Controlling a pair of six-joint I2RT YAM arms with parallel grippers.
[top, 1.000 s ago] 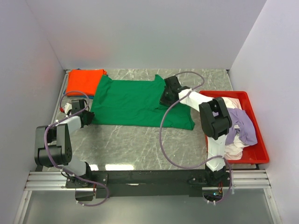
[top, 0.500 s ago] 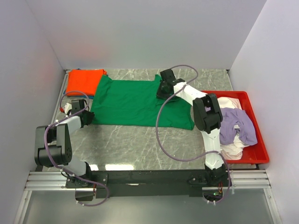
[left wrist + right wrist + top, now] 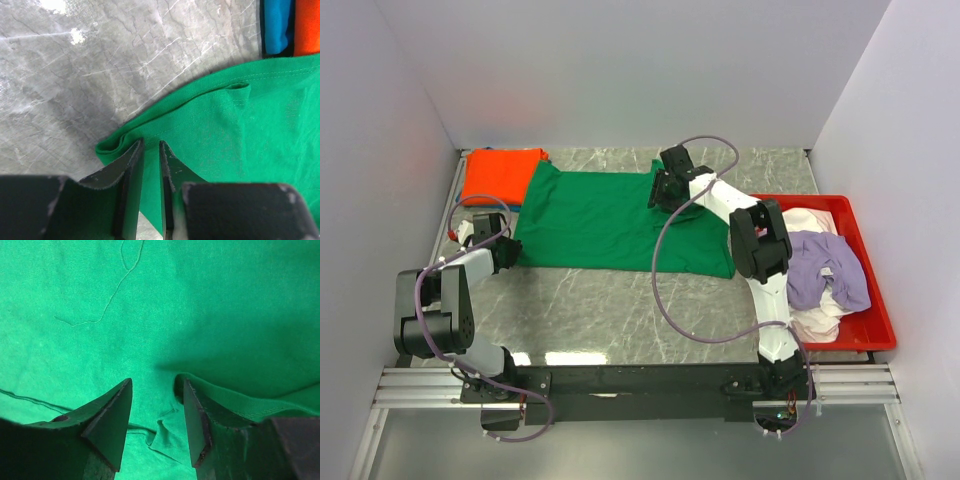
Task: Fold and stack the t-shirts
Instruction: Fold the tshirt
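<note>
Enclosed work cell, overhead view.
Pale back wall [image 3: 620, 70], left wall [image 3: 370, 150] and right wall [image 3: 910, 120] enclose a grey marbled tabletop [image 3: 620, 310]; an aluminium rail [image 3: 420, 385] runs along its near edge, with bright glare patches [image 3: 565, 358] beside it.

Table [image 3: 620, 300]: green t-shirt [image 3: 590, 220], tray [image 3: 790, 199], likely shirt-stack [image 3: 498, 175]

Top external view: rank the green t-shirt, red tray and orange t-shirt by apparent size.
1. green t-shirt and red tray: roughly alike, too close to rank.
2. orange t-shirt: clearly smallest.
</note>
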